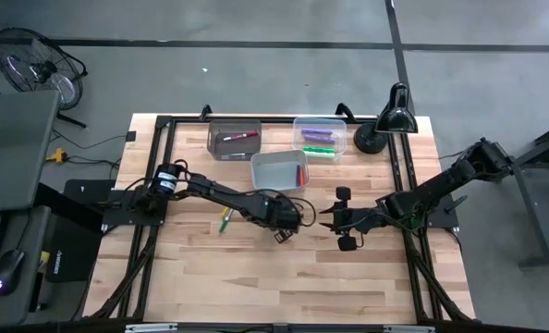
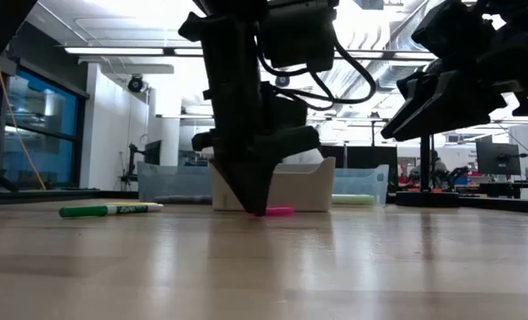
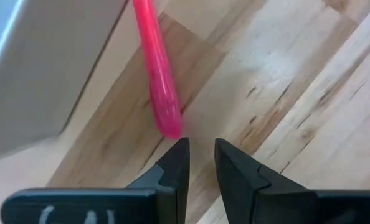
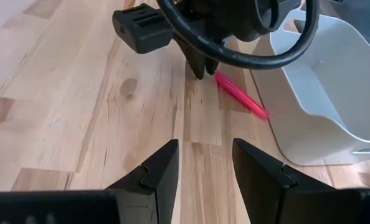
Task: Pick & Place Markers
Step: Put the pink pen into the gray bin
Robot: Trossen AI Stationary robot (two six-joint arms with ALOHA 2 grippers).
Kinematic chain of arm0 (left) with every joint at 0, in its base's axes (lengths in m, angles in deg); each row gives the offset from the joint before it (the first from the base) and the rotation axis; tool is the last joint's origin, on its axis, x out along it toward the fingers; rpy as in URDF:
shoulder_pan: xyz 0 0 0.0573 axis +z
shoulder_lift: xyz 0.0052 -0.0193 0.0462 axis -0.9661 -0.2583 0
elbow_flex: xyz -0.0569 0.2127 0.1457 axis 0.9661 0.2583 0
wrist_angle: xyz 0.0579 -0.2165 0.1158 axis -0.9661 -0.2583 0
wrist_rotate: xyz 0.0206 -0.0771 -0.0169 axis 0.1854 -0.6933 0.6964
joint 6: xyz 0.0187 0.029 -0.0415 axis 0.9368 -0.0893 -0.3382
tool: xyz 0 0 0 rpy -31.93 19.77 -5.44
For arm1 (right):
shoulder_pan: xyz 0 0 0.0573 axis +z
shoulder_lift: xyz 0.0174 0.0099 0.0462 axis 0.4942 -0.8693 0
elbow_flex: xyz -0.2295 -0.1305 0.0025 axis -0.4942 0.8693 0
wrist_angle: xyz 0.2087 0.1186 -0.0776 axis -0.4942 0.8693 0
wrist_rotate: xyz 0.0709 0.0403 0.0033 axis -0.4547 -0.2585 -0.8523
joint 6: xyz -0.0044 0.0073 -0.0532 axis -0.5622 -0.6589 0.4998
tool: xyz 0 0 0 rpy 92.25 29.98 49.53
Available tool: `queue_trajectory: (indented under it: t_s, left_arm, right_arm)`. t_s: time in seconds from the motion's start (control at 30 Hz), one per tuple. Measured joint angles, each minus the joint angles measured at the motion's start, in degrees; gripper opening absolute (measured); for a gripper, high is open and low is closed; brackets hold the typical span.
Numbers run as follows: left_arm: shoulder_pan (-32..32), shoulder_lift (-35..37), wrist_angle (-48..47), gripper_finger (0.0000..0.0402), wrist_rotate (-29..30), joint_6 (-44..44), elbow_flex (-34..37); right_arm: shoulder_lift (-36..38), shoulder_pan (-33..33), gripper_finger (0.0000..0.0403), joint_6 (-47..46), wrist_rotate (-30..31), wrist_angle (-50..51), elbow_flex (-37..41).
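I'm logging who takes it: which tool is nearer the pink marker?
Left. The left tool is down at the table with its tips right at the end of the pink marker, nothing gripped. The right tool hovers farther back, facing it.

Bright ceiling glare silhouettes the arms; close pink marker (image 3: 159, 68) blurred.

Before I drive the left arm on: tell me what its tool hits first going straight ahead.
The left tool, slightly open, points down at the table; the pink marker lies just ahead, a bit off-centre. It would likely meet that marker's tip or the bare wooden table.
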Motion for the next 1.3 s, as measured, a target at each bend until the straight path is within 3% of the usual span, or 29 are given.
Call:
queue_trajectory:
  t_s: [0.27,0.47,0.8,1.13,1.3]
  left_arm:
    - [0.1,1.04,-0.61,0.0072,0.03,-0.43,-0.34]
    - [0.1,0.98,-5.5,0.0072,-0.18,-2.44,-6.93]
    - [0.13,0.98,-6.56,0.0076,3.12,4.53,-12.75]
    - [0.48,0.96,-6.56,0.0186,-2.02,3.12,-12.79]
    - [1.98,0.89,-8.8,0.0201,-3.37,0.29,-12.79]
  right_arm:
    - [0.0,0.01,0.0139,0.0,0.0,-0.01,0.0]
    - [0.0,0.01,0.0139,-0.01,-0.9,0.1,0.0]
    - [0.0,0.01,0.0139,-1.24,-0.9,0.26,0.0]
    - [0.0,0.01,0.0139,-1.3,-0.9,0.25,0.0]
    - [0.0,0.01,0.0139,-1.52,-1.01,0.25,0.0]
